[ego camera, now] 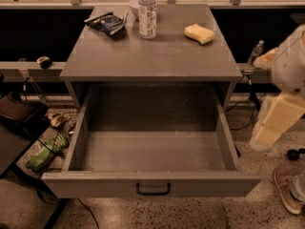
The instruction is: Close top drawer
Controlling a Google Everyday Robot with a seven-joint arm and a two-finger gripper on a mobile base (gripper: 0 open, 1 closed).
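Note:
The top drawer (152, 185) of the grey cabinet is pulled far out toward me. Its grey front panel with a small black bar handle (153, 190) is at the bottom of the camera view. Its deep speckled grey interior (152, 149) holds nothing. My arm comes in from the right edge, and my gripper (263, 136) hangs at its cream-coloured lower end, to the right of the drawer's right side wall and apart from it. It holds nothing that I can see.
On the cabinet top (152, 56) stand a water bottle (147, 12), a yellow sponge (199, 33), a dark snack bag (108, 23) and a white bowl (133, 6). Bags and cables (47, 149) lie on the floor at left. A shoe (287, 190) is at lower right.

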